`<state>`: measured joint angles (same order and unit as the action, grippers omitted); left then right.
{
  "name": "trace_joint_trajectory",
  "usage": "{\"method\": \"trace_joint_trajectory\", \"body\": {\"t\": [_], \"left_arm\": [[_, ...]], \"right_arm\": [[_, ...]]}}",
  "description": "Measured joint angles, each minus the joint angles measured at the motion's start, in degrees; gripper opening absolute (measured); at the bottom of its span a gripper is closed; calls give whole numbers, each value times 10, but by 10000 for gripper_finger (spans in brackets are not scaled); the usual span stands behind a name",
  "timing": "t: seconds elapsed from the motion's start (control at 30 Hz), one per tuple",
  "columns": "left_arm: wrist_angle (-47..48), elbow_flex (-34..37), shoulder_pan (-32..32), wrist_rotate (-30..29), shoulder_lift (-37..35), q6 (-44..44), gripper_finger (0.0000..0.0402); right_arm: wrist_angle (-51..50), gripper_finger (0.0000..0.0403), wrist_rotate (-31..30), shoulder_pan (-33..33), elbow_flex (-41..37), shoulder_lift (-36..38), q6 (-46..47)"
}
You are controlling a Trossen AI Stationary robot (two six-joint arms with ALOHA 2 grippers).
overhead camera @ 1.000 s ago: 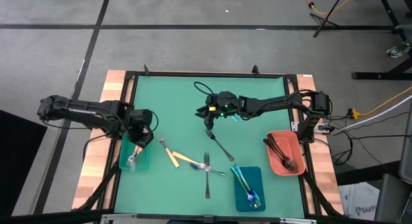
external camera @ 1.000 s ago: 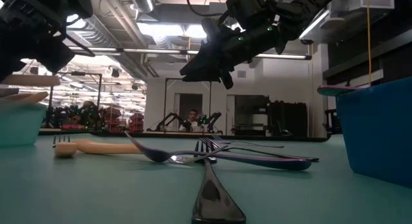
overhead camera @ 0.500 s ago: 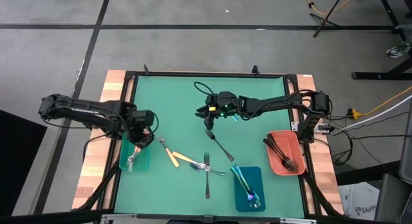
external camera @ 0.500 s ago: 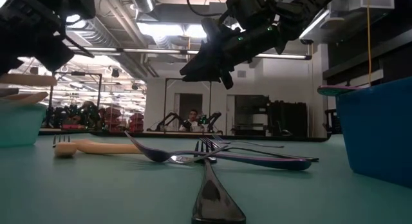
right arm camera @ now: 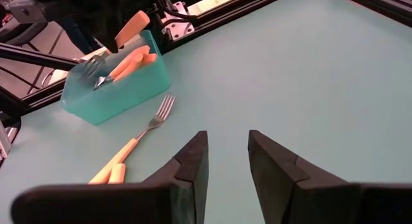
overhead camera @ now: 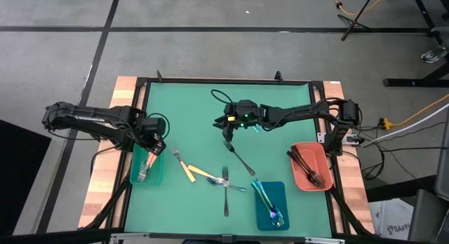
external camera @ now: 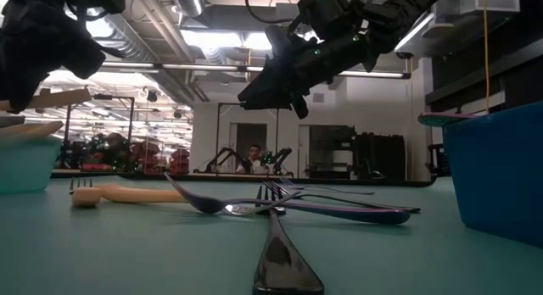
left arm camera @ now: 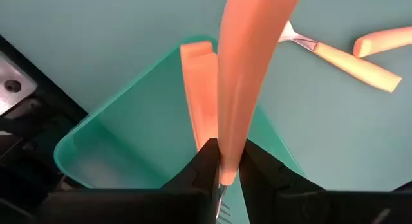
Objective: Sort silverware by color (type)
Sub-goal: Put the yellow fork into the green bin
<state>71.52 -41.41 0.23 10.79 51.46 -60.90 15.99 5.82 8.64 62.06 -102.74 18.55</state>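
the left gripper (left arm camera: 222, 176) grips an orange-handled fork (left arm camera: 248, 69) over the teal tray (overhead camera: 156, 175); next, lower and release it inside. the right gripper (right arm camera: 225, 161) waits spread above mid-table.

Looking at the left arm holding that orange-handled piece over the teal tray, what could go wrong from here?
1. The left hand pinches the orange-handled utensil near one end, so it might pivot or slip and land outside the teal tray.
2. Another orange handle already leans on the tray's rim; a dropped piece might knock it out.
3. The right hand hangs open above the black fork; descending slightly off, it might push it aside.
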Motion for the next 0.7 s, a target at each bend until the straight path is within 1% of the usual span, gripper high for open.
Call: {"method": "trace_joint_trajectory", "body": {"t": [0.2,0.4,0.7], "left_arm": [[-1,0,0,0,1,0,44],[0,0,0,-3,1,1,68],[0,0,0,-27,1,1,100]], "right_arm": [[0,99,0,0,0,0,0],[0,99,0,0,0,0,0],[-10,99,0,0,0,0,0]]}}
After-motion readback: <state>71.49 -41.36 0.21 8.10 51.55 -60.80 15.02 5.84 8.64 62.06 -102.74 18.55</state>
